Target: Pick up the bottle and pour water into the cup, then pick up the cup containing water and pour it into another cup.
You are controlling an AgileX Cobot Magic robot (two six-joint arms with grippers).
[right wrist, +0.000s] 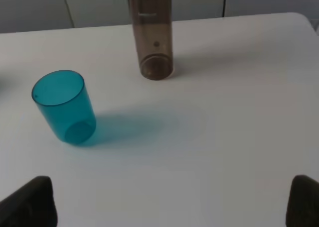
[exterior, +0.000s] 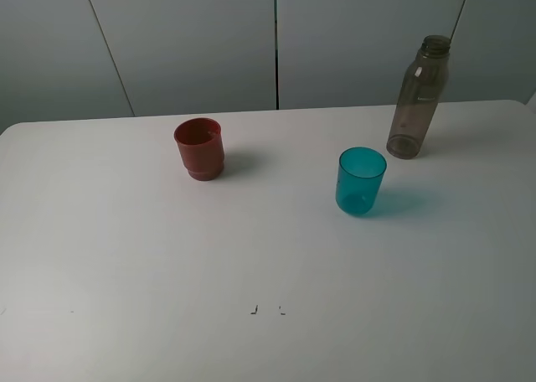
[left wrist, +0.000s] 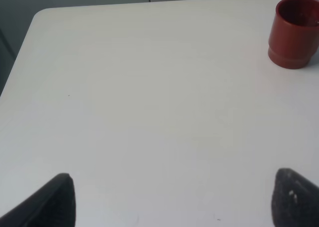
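both gripper (left wrist: 172,199) (right wrist: 172,202) jaws apart; smooth translucent teal cup (exterior: 361,181), opaque red cup (exterior: 199,149), tall smoky bottle (exterior: 418,98).

Teal cup (exterior: 361,181), red-brown cup (exterior: 199,149) (bottle (exterior: 418,98) smoky).

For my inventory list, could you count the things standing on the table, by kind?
Cups: 2, the red cup and the teal cup
Bottles: 1, the grey-brown bottle, no cap
Total: 3 things on the white table
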